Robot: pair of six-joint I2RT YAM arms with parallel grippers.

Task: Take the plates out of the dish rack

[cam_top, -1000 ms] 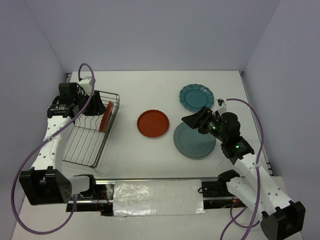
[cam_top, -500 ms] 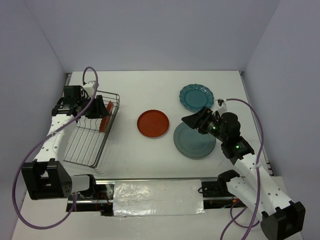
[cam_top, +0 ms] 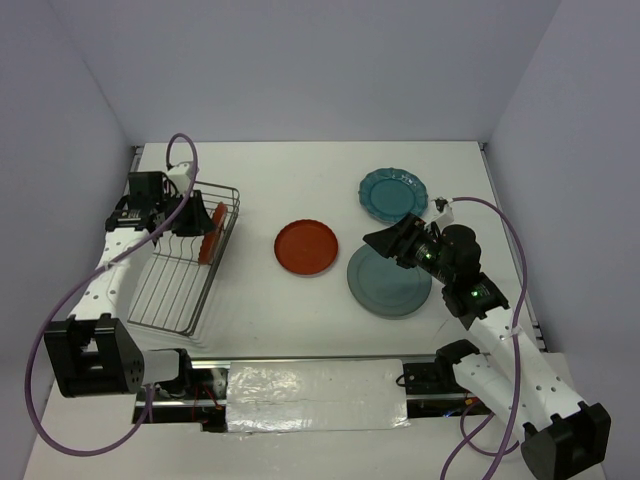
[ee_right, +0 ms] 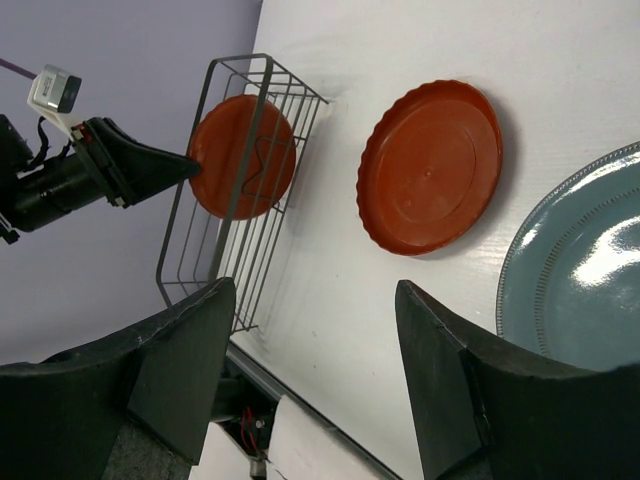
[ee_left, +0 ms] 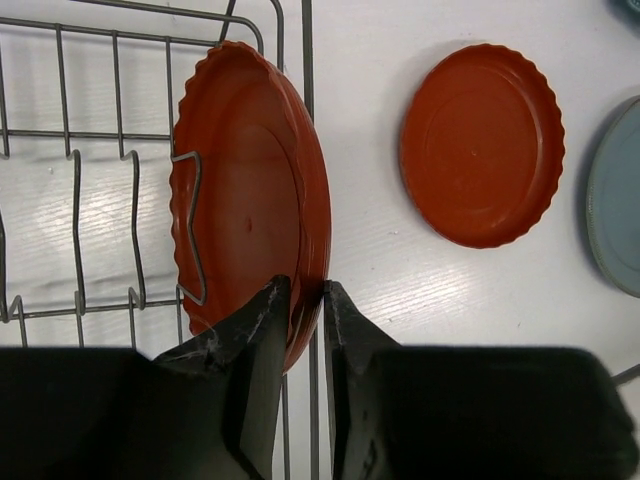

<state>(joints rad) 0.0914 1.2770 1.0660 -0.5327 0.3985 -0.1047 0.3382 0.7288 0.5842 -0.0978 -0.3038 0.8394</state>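
The silver wire dish rack [cam_top: 185,290] stands at the left. One red-orange plate [cam_top: 210,233] stands on edge in it, also seen in the left wrist view [ee_left: 250,215] and the right wrist view [ee_right: 243,156]. My left gripper [ee_left: 305,295] is closing on this plate's rim; in the top view it [cam_top: 196,218] sits over the rack's far end. The second red-orange plate [cam_top: 306,247] lies flat on the table mid-way. The scalloped teal plate [cam_top: 393,194] and the grey-teal plate [cam_top: 388,281] lie flat at the right. My right gripper [cam_top: 385,240] is open and empty above the grey-teal plate's far edge.
The rack's upright prongs [ee_left: 130,230] and its side wire [ee_left: 306,100] stand close round the held plate. White walls close the table on three sides. A foil-covered strip [cam_top: 315,395] runs along the near edge between the arm bases.
My left gripper came down to the standing red-orange plate and is closing on its rim. The right arm has not moved.
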